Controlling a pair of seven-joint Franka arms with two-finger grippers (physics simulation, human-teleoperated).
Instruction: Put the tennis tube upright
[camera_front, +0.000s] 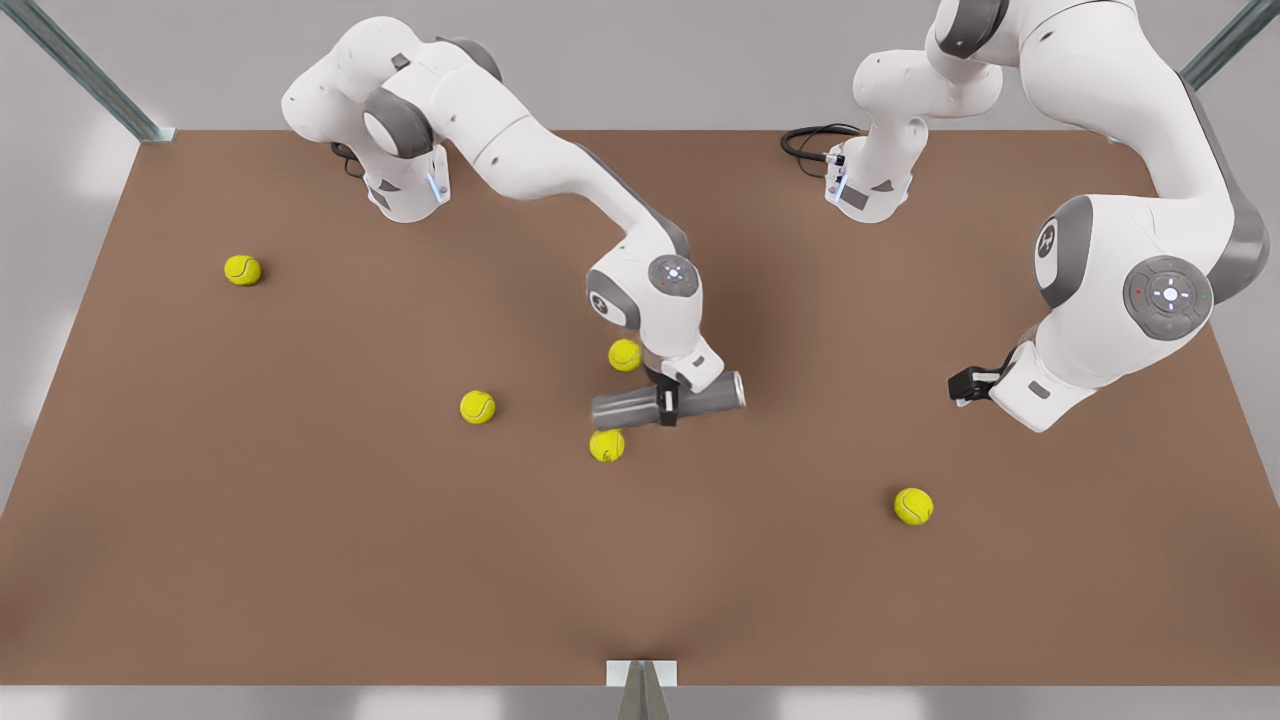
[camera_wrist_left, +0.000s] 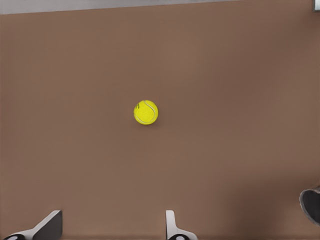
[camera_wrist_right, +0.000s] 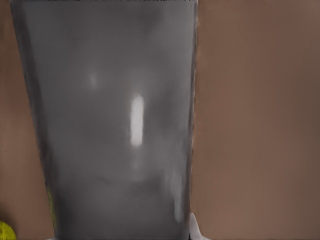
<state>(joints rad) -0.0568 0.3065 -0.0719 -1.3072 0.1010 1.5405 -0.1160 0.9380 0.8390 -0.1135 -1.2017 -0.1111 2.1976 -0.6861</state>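
Observation:
The grey tennis tube (camera_front: 620, 408) lies nearly level just above the brown table (camera_front: 300, 520) at its middle, with the silvery-rimmed end (camera_front: 738, 388) toward the front view's right and slightly higher. My right gripper (camera_front: 668, 405) comes down from above and is shut on the tube's middle. In the right wrist view the tube's grey wall (camera_wrist_right: 120, 125) is close up, with one fingertip (camera_wrist_right: 196, 231) beside it. My left gripper (camera_front: 962, 385) waits open at the front view's right, its fingers (camera_wrist_left: 50, 225) spread above bare table, facing a tennis ball (camera_wrist_left: 146, 112).
Several yellow-green tennis balls lie around: two flank the tube (camera_front: 625, 354) (camera_front: 606, 445), one sits toward the front view's left (camera_front: 477, 407), one at far left (camera_front: 242, 270), one at the front right (camera_front: 913, 505). A black cable (camera_front: 812, 140) lies by an arm base.

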